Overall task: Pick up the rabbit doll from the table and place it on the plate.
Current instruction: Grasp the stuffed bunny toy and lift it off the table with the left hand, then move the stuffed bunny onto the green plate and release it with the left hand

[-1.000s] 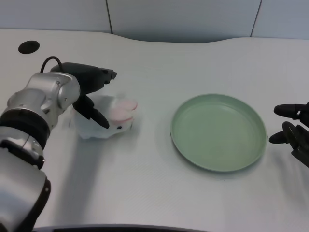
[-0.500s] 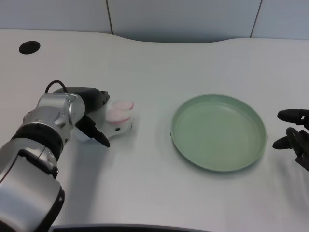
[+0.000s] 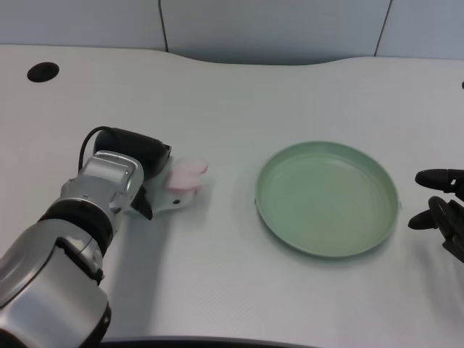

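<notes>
The white rabbit doll (image 3: 183, 185) with pink ears lies on the table at the left, its head and ears pointing toward the plate. My left hand (image 3: 138, 158) sits over the doll's body and hides most of it. The hand wraps the doll from the far side, and a black finger (image 3: 145, 208) presses against its near side. The doll still rests on the table. The green plate (image 3: 326, 197) stands to the right, about a hand's width from the doll, with nothing on it.
My right hand (image 3: 438, 210) waits at the right edge, just beyond the plate's rim. A dark round hole (image 3: 43, 71) is in the table at the far left. Behind the table's curved back edge (image 3: 275, 62) rises a grey wall.
My left hand has dropped lower over the doll and is closing around its body. Less of the doll shows now, only its head and ears. The plate has not moved.
</notes>
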